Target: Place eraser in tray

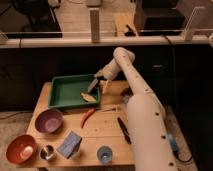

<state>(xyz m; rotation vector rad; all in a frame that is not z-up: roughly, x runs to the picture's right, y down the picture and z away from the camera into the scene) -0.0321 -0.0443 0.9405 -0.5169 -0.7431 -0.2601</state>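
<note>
The green tray (pixel 67 92) sits at the back left of the wooden table. My gripper (pixel 96 84) hangs over the tray's right end, at the end of the white arm (pixel 134 95) that reaches in from the right. A small tan object (pixel 89 97) lies inside the tray at its front right corner, just below the gripper. It may be the eraser, but I cannot tell for sure. I cannot tell whether the gripper touches it.
A purple bowl (pixel 49 121), an orange bowl (pixel 20 148), a small metal cup (pixel 48 152), a blue-grey block (pixel 70 145) and a blue cup (pixel 104 154) stand at the front. A red pepper-like item (pixel 87 117) and a black marker (pixel 123 130) lie mid-table.
</note>
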